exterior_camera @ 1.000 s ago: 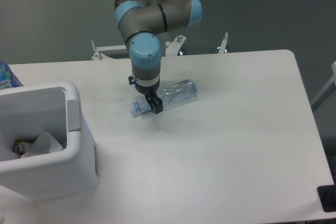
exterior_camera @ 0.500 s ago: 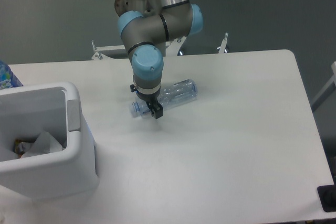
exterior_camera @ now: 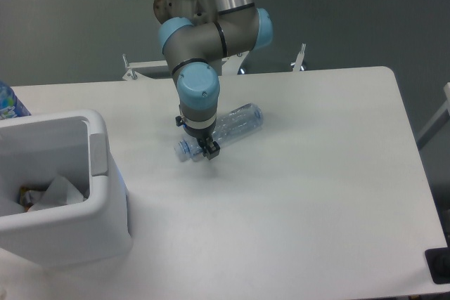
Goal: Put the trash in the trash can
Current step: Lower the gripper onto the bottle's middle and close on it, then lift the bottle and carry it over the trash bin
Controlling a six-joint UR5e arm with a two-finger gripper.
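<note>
1. The gripper [exterior_camera: 208,149] is being held low over the neck end of the crushed bottle [exterior_camera: 232,125]; a dark finger [exterior_camera: 212,151] is being seen on the near side of the neck, the other being hidden behind the plastic.
2. Whether the fingers are clamped on the neck or merely straddling it cannot be told from this view.
3. The bottle is lying on the table [exterior_camera: 316,194], blue cap [exterior_camera: 182,150] pointing near-left, its long axis running up and right from the fingers.
4. The grasp is judged to be taken across the neck, square to that axis, so most of the body would be hanging to the far-right side.
5. The trash can [exterior_camera: 91,237] is standing well apart at the left edge, with white crumpled material [exterior_camera: 60,193] lying inside; a leftward carry is judged to be needed.
</note>
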